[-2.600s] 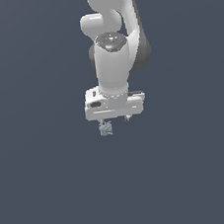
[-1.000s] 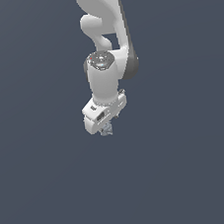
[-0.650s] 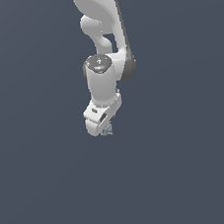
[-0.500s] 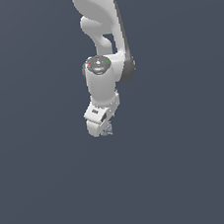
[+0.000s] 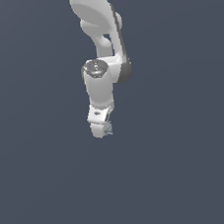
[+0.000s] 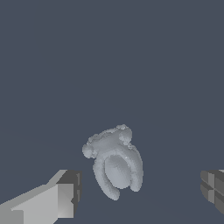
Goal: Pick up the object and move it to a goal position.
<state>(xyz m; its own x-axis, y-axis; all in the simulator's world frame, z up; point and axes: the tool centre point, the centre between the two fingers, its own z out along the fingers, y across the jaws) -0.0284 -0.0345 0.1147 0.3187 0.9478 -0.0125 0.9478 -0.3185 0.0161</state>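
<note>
Object lengthwise between end effector fingers

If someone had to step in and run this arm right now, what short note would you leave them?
Gripper: open, jaws standing well apart on either side of the object, neither touching it.
Object: small lumpy grey-blue piece, between the fingers in the wrist view. In the exterior view it shows just at the gripper's tip.
Done: gripper lined up around the object.
Left: shut the jaws, lift, carry to the goal. No goal marker is visible in either view.
</note>
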